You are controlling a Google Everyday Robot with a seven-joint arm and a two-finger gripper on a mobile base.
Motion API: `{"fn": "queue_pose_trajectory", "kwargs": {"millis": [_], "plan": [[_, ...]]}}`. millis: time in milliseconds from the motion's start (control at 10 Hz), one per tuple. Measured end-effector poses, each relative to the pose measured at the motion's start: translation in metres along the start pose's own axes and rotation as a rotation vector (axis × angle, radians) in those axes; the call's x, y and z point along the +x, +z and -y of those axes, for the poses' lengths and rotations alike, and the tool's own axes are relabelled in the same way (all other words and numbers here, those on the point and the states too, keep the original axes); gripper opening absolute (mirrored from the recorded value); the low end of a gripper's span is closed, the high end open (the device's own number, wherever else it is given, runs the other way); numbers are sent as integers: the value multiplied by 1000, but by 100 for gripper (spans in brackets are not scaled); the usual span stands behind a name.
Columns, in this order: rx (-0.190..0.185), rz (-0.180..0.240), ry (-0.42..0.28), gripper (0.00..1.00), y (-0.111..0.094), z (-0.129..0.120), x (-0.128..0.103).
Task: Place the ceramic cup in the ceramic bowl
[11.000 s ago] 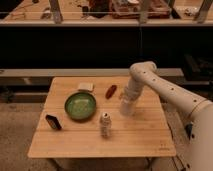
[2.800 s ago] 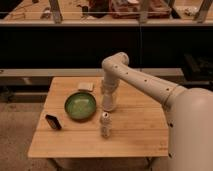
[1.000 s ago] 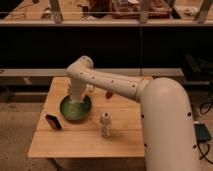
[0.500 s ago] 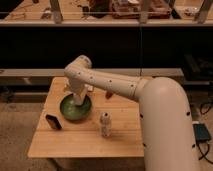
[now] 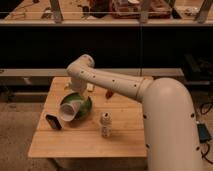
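The white arm [image 5: 115, 82] reaches from the right across the wooden worktop [image 5: 127, 137] to the ceramic bowl [image 5: 86, 106]. The ceramic cup [image 5: 70, 109] lies tipped, open mouth toward the camera, over the bowl's near left rim. The tool [image 5: 77, 97] sits just behind the cup over the bowl; whether it grips the cup cannot be told. A patterned can [image 5: 106, 124] stands right of the bowl, a dark block [image 5: 53, 121] to its left.
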Motion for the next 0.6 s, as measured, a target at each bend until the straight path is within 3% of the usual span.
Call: {"fn": "queue_pose_trajectory", "kwargs": {"millis": [200, 600], "plan": [[3, -6, 12, 76, -21, 5, 4], [-9, -4, 21, 76, -22, -9, 9]]}}
